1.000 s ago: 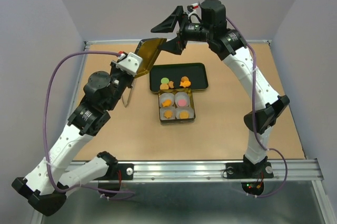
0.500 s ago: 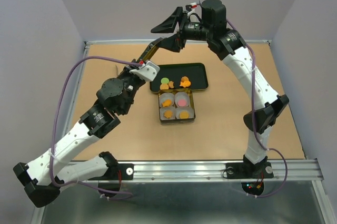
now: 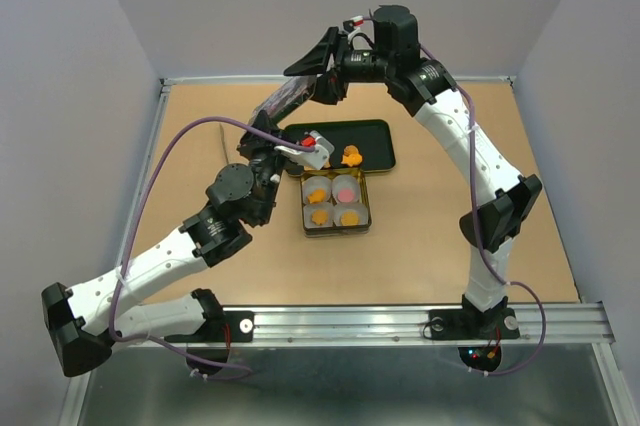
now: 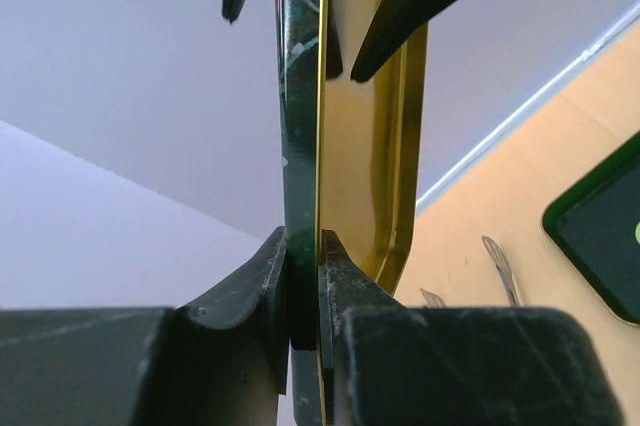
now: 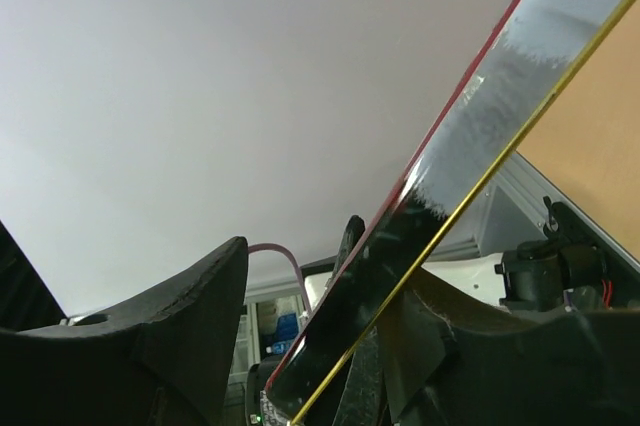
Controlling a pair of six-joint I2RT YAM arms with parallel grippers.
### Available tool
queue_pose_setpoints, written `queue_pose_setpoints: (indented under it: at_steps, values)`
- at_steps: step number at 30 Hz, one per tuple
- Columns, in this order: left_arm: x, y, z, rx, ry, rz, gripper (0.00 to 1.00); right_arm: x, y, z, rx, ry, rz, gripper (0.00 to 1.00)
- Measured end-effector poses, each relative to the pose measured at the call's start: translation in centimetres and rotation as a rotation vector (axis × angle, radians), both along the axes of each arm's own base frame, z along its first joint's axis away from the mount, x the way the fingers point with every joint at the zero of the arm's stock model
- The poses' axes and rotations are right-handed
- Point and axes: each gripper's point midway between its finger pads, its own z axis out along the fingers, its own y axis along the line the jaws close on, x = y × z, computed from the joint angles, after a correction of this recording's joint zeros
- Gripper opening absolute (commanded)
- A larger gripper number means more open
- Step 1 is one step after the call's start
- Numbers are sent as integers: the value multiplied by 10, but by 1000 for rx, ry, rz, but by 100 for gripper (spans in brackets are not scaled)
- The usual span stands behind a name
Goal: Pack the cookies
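My left gripper (image 3: 265,128) is shut on the near edge of a tin lid (image 3: 292,98), dark green outside and gold inside, held up on edge above the back of the table. In the left wrist view the jaws (image 4: 303,246) pinch the lid (image 4: 300,96). My right gripper (image 3: 320,70) is open, one finger on each side of the lid's far end; the lid (image 5: 480,146) crosses between its jaws (image 5: 320,336). Orange cookies (image 3: 350,156) lie on a dark tray (image 3: 375,131). Orange and pink cookies (image 3: 344,190) sit in paper cups in an open tin (image 3: 304,204).
A thin metal tool (image 4: 500,266) lies on the table left of the tray (image 4: 600,236). A raised metal rim runs along the table's back and left edges. Both arms reach over the back of the table.
My left arm has moved slightly right, rolling the lid with its far end between the right gripper's open fingers. The right gripper barely moved.
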Motion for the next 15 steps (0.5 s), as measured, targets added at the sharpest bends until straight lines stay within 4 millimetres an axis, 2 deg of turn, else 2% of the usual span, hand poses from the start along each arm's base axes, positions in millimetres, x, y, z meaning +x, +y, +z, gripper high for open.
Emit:
queue_pose_setpoints:
  at_steps: [5,6,10,12,13,15]
  values:
    - [-1,-5,8,11,-36,4,0,-2,0,-1,0,-1,15,35]
    - [-1,-5,10,13,-43,9,0,-2,1,-1,1,1,18,26]
    - [-1,-6,7,84,-41,23,0,-2,0,-1,5,28,16,13]
    - [-1,-6,5,112,-39,29,0,-1,-1,-1,6,43,15,10]
    - [0,-7,5,121,-39,30,1,-1,-1,-2,4,45,16,6]
    - [0,-5,5,120,-39,42,13,0,-1,-4,2,53,16,4]
